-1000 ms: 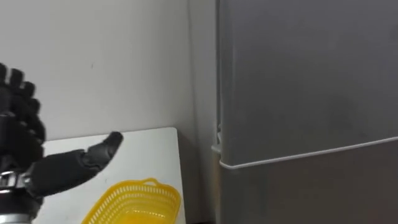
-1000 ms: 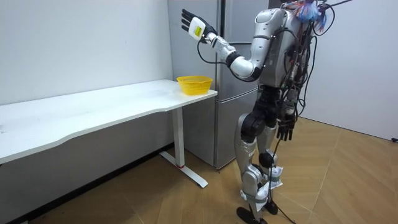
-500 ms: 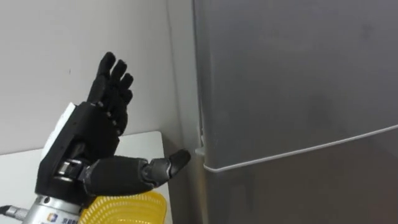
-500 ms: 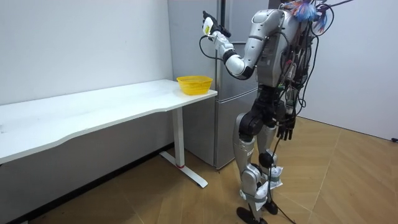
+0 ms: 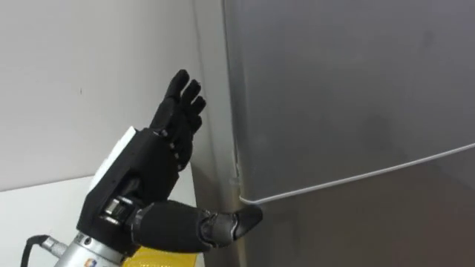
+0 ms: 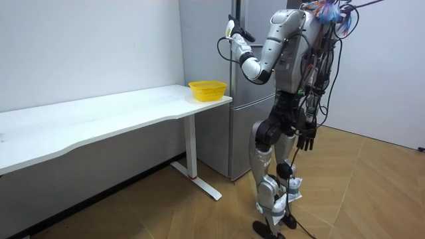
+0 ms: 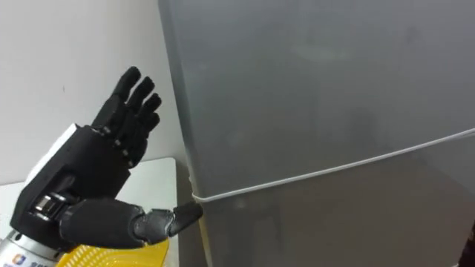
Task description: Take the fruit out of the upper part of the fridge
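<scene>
The grey fridge [image 5: 349,96] is closed, with a pale seam [image 5: 356,178] dividing its upper door from the lower one. My left hand [image 5: 148,170] is raised and open, fingers straight, right beside the left edge of the upper door. Its thumb tip [image 5: 249,216] reaches the door edge at the level of the seam. In the room view I stand facing the fridge [image 6: 202,53] with the left hand [image 6: 232,30] up at its front. My right hand [image 6: 305,141] hangs relaxed beside my hip.
A yellow mesh basket [image 6: 207,89] sits on the end of a long white table [image 6: 99,119] that butts against the fridge's left side, just under my left forearm. A white wall stands behind the table. Wooden floor lies open behind me.
My left hand has swung right from over the table to the fridge's left edge, and its thumb now meets the door seam. The head view has shifted too.
</scene>
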